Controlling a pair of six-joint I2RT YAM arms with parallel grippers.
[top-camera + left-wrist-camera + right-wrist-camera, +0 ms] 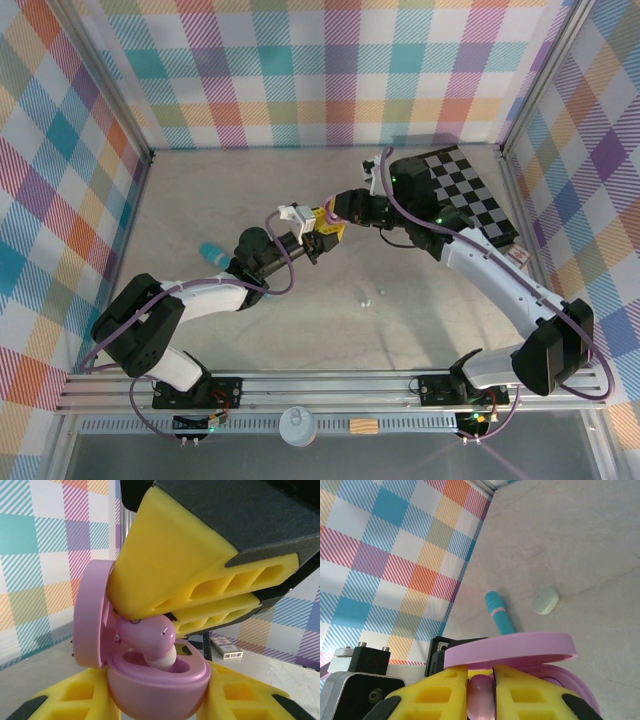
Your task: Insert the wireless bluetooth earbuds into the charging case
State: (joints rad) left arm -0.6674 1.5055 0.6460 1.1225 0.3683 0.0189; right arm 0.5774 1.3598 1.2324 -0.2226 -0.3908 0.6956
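Note:
My left gripper [157, 700] is shut on the base of a purple charging case [155, 680], which it holds between yellow fingers [65, 700]. The case's lid [92, 615] stands open. My right gripper [481, 690] is shut on a purple earbud [481, 697] and comes down from above. The earbud's [147, 635] pale tip reaches into a well of the case. In the top view the two grippers [318, 240] [345, 212] meet above the table's middle. Two tiny pale earbuds [363, 298] lie on the table nearer the arms' bases.
A teal cylinder [211, 252] lies left of the left arm, with a pale mint case [545, 600] next to it in the right wrist view. A checkerboard [465, 195] sits at the back right. Plaid walls close in three sides.

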